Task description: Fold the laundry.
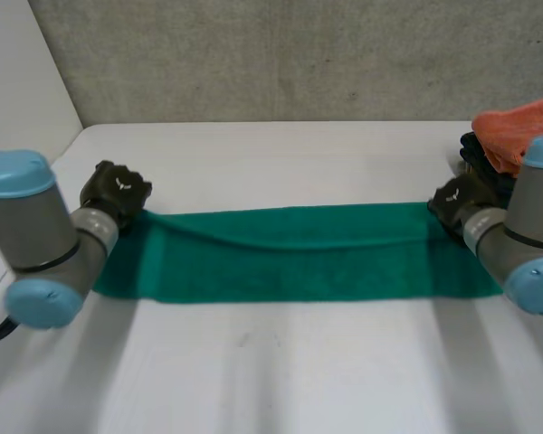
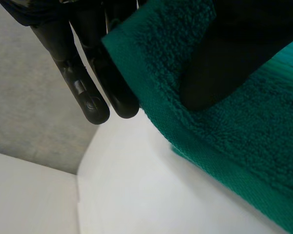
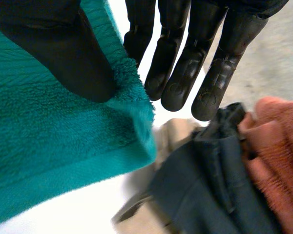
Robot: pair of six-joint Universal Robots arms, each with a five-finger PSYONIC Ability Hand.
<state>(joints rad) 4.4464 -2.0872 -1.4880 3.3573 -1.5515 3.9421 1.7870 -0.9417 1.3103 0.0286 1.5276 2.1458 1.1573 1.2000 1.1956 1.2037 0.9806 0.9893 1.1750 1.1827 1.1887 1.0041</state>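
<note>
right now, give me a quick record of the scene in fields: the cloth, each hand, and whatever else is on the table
cloth: green towel, held stretched as a long strip above the white table
left hand: pinches the towel's far left corner between thumb and fingers
right hand: pinches the far right corner the same way
pile: orange towel on a dark garment, just beyond the right hand; a beige cloth lies under them
fold state: the two ends not yet brought together

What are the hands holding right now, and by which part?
The green towel: the left hand pinches its far left corner, the right hand its far right corner.
</note>
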